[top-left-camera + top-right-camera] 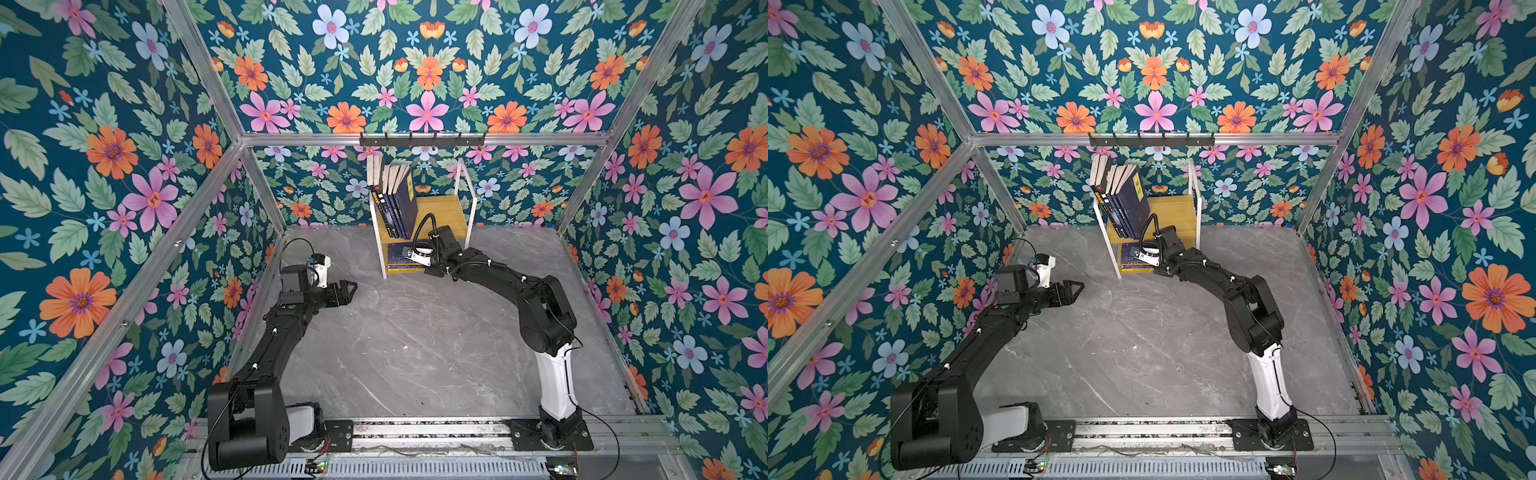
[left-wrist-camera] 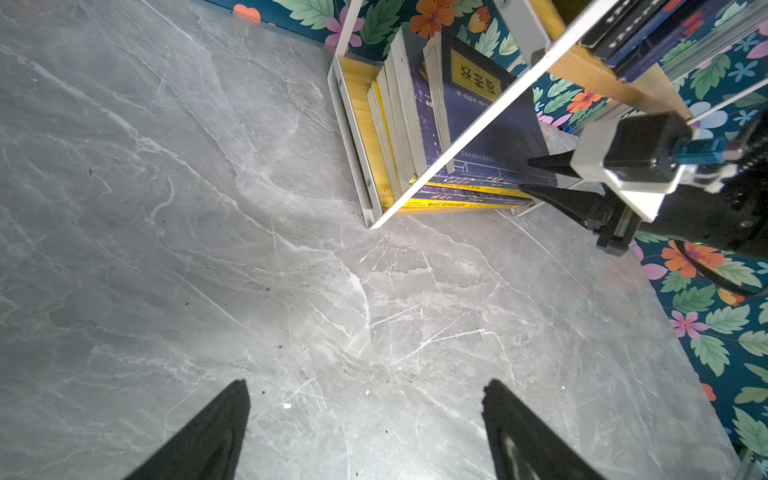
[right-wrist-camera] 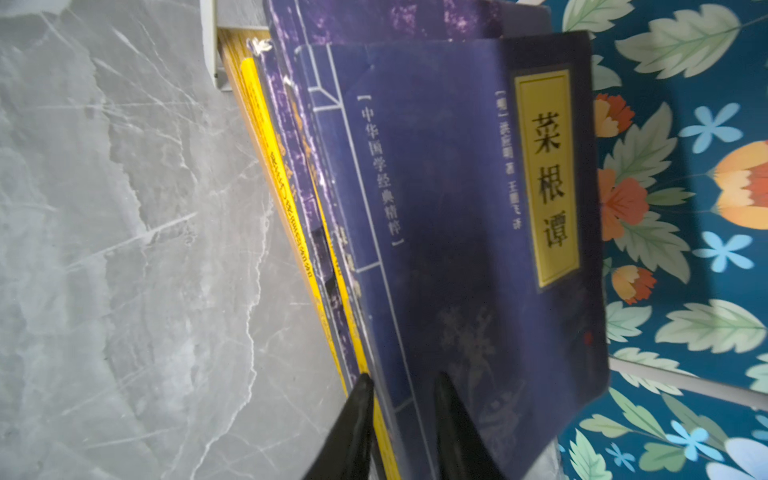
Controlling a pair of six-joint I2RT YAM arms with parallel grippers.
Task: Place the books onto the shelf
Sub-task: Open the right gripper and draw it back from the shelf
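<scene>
- tabletop [image 1: 395, 353]: grey marble-look slab with white veins, smooth, with a soft sheen.
- shelf [image 1: 446, 208]: light yellowish boards with visible wood grain and a satin finish. Its thin frame is smooth white-painted metal.
- navy book [image 3: 449, 216]: smooth paper cover with a faint sheen and a flat yellow printed label.
- books [image 2: 399, 108]: matt off-white paper page edges, slightly rough. The covers are printed yellow and purple-blue.
- left tool [image 2: 365, 390] and right tool [image 3: 401, 382]: matt black fingers that look like plastic.
- right arm [image 1: 555, 382]: glossy white plastic lower link, with matt black housings above it.
- walls [image 1: 104, 187]: flat, matt floral print.
- cage rails [image 1: 291, 138]: bare, brushed aluminium profile.
- hook rail [image 1: 422, 141]: matt black metal.
</scene>
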